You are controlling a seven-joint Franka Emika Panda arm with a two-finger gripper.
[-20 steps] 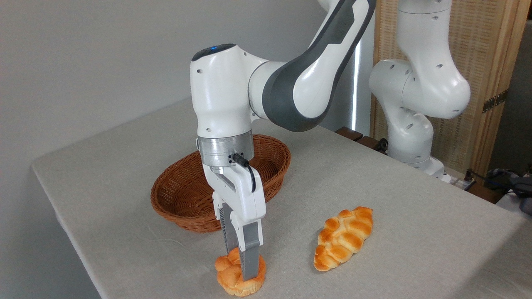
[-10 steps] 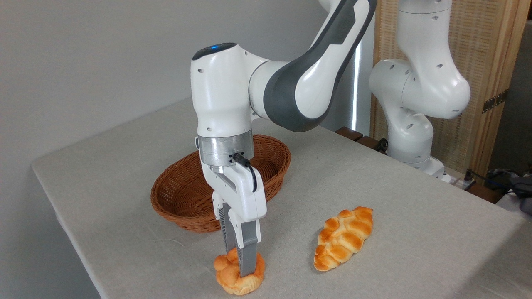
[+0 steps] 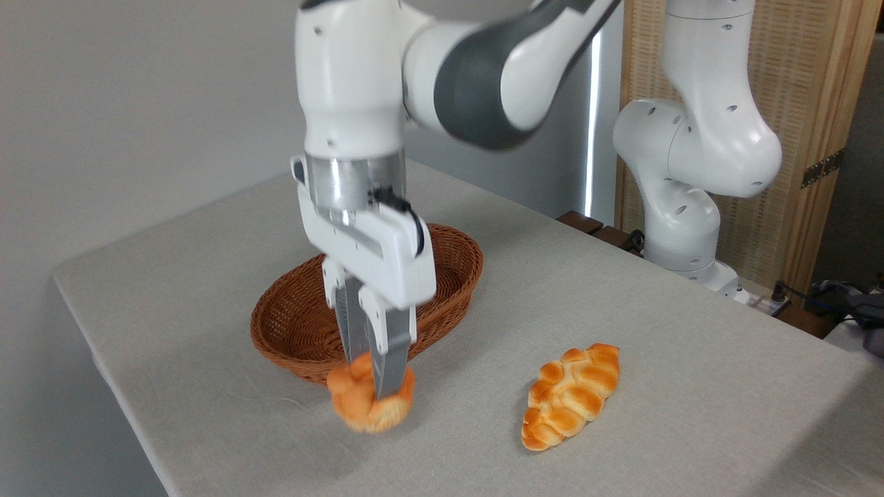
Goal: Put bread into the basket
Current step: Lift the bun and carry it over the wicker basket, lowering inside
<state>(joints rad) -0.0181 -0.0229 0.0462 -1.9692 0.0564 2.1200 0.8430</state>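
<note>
Grey cloth covers the table [image 3: 621,290] before you, set against a plain pale wall, with a wooden lattice screen [image 3: 815,103] at two o'clock behind the arm's white base [image 3: 690,228]. Your gripper [image 3: 369,376] hangs near the middle of the view, its jaws clenched on the bun [image 3: 359,404], which sits between the two grey fingers [image 3: 392,355] and appears lifted clear of the cloth, blurred by motion. The bun is just in front of the basket [image 3: 290,324], at about six o'clock from its near rim, overlapping that rim in the view; whether they touch cannot be told. The basket rests on the table behind the gripper, its reddish-brown weave partly hidden by the white gripper body. At three o'clock from the bun, well apart from it, a braided loaf [image 3: 570,395] lies flat on the cloth, its long axis running toward one o'clock.
</note>
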